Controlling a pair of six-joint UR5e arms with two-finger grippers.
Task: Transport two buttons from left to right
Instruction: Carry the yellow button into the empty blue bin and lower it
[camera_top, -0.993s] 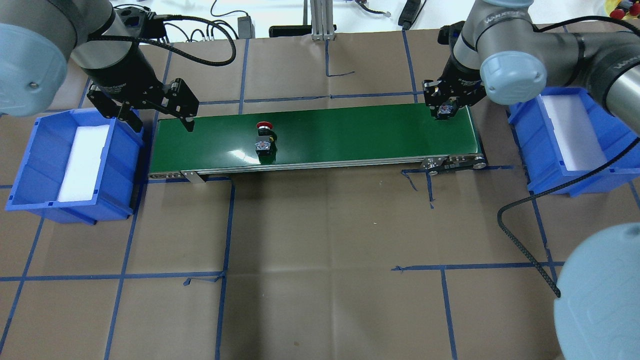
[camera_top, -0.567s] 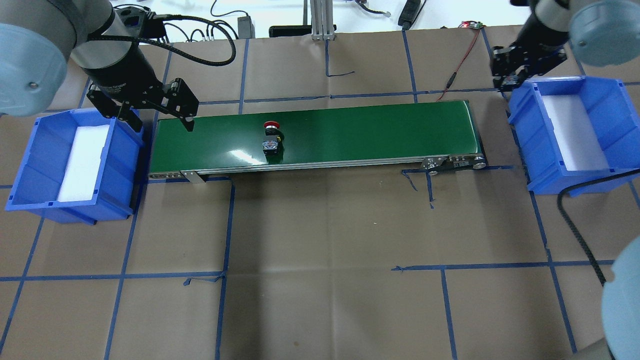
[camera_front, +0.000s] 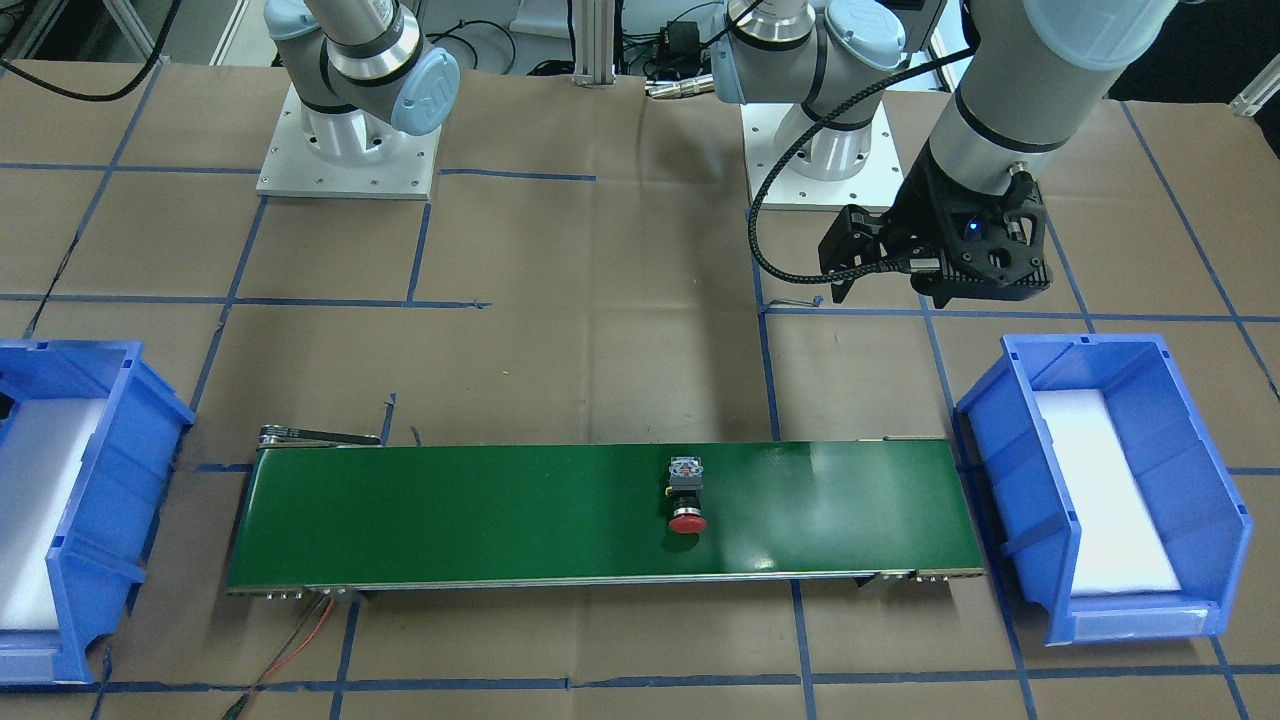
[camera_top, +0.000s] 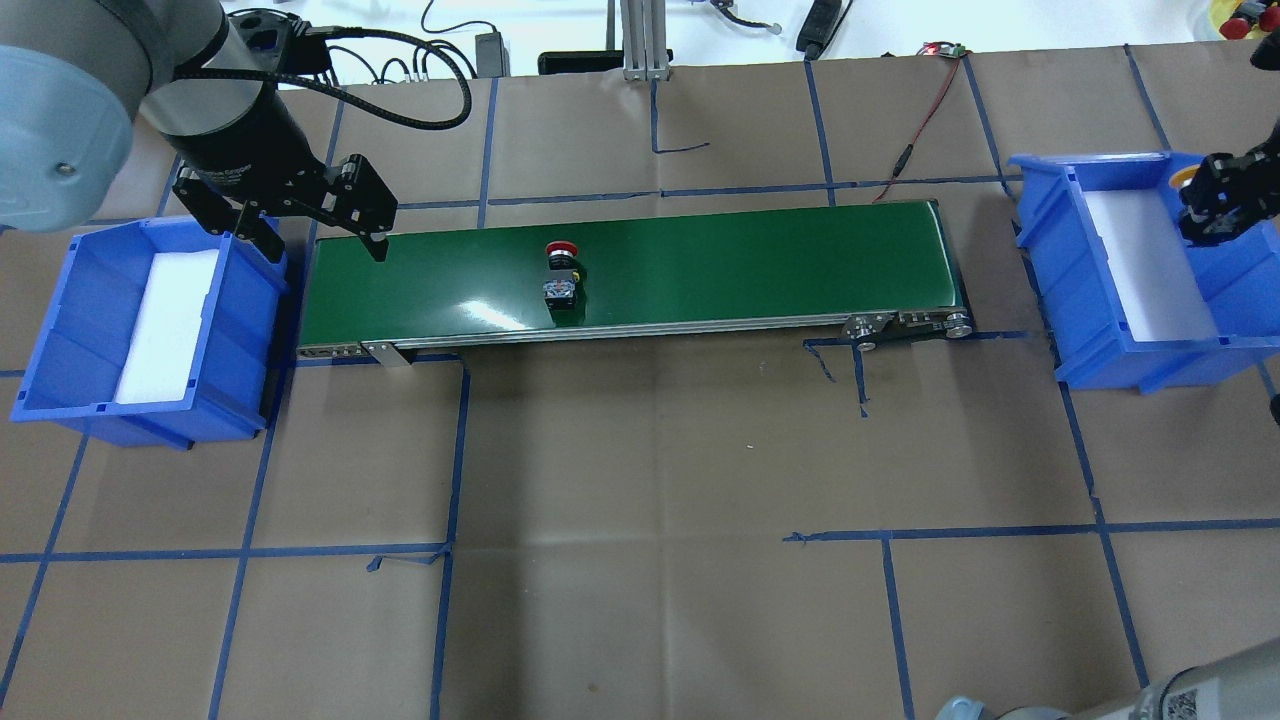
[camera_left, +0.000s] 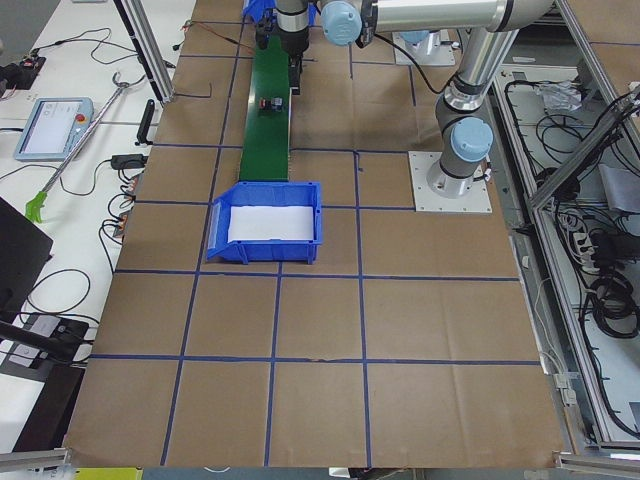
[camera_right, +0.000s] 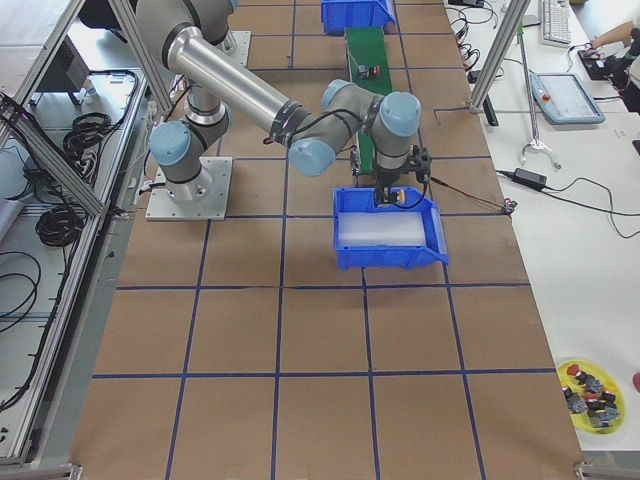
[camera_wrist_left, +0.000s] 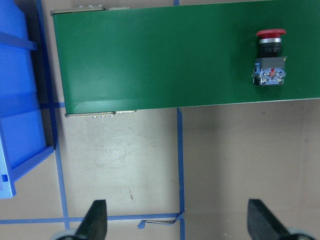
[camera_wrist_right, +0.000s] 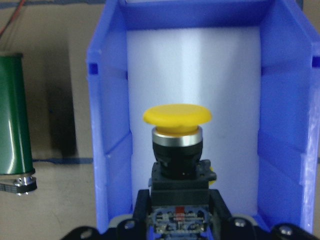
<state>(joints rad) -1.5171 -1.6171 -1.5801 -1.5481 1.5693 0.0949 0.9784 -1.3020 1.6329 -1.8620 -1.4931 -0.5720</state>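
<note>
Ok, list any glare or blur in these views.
Overhead view: a white glare streak on the green conveyor belt near its left end. Front-facing view: a paler sheen at that same end. Right wrist view: the yellow-capped push-button looks soft, and the blue plastic bin's white foam liner is washed out.

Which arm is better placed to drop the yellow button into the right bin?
Right: the right end effector holds the yellow button over the right bin; the left end effector is open, across the belt.
</note>
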